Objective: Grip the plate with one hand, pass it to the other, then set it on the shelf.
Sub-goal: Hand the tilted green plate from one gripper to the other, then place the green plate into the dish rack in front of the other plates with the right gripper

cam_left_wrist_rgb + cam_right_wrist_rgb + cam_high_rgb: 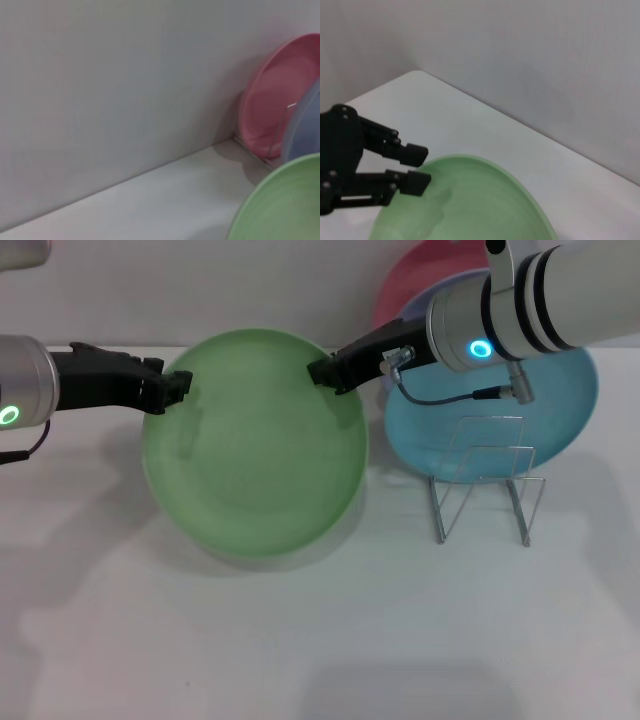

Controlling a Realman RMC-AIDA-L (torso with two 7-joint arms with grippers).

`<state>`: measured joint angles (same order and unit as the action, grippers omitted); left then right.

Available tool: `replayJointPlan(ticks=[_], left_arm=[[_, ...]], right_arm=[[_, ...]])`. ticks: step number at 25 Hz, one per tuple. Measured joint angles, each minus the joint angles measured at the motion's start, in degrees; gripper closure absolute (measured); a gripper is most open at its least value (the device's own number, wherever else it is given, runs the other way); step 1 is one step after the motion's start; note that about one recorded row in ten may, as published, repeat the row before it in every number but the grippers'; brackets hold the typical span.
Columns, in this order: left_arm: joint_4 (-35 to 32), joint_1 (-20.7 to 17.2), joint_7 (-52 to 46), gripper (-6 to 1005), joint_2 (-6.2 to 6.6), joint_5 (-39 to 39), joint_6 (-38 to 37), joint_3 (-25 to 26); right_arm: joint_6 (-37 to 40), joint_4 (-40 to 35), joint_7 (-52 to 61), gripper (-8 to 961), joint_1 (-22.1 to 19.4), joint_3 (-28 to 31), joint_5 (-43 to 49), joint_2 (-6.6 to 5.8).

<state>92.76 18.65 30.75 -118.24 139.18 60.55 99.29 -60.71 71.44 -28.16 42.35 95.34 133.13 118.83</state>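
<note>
The light green plate (255,445) hangs tilted above the white table between my two grippers. My right gripper (325,372) is shut on its far right rim and carries it. My left gripper (180,388) is at the plate's left rim. In the right wrist view the left gripper (420,167) has its fingers apart, one above and one below the plate (470,200) edge, not closed on it. The plate's rim also shows in the left wrist view (285,205). The silver wire shelf (485,490), with only its front slots empty, stands on the table to the right of the plate.
A sky-blue plate (550,420) stands in the wire shelf. A lavender plate (445,290) and a pink plate (420,270) stand behind it in the shelf, also in the left wrist view, where the pink plate (280,100) is clearest. The table's front is bare white.
</note>
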Motion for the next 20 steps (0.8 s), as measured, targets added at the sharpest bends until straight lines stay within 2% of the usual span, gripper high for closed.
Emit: replayJointPlan(ticks=[4,9,13,14,15,16,17,18,20], left_arm=[[2.2,-1.1,0.0,694,0.02,0.0,-0.7,-0.1],[4.7,-2.5,1.0,650,0.01,0.0,-1.4,-0.1],[5.6,-3.3,2.6,529,0.06,0.0,-3.6,-0.1],[5.7,-3.7,3.3,499,0.05,0.0,-5.1,-0.1],[5.4,-5.0,5.2,469,0.00,0.0,-10.3,-0.8],[5.4,-5.0,5.2,415,0.00,0.0,-10.3,-0.8],[5.1,-5.7,5.8,362,-0.03,0.0,-13.3,-1.5],[4.7,-6.8,6.6,308,-0.03,0.0,-17.5,-2.8],[3.1,-9.6,8.8,307,0.02,0.0,-29.2,-6.5]], right_arm=[[-0.1,0.2,-0.1,899,-0.3,0.1,0.1,0.00],[0.7,3.7,-0.7,899,-2.5,0.9,1.7,-0.07],[2.7,9.3,-4.2,900,-6.4,2.2,1.5,0.03],[3.6,10.7,-5.9,900,-7.5,2.4,0.6,0.05],[5.8,13.9,-10.7,900,-10.6,2.6,-2.5,0.09],[5.8,13.9,-10.7,900,-10.6,2.6,-2.5,0.09],[7.2,15.9,-13.3,900,-12.6,2.6,-4.5,0.12],[8.3,17.3,-15.5,900,-14.4,2.6,-6.3,0.13],[11.4,20.6,-24.0,899,-20.0,2.5,-15.0,0.18]])
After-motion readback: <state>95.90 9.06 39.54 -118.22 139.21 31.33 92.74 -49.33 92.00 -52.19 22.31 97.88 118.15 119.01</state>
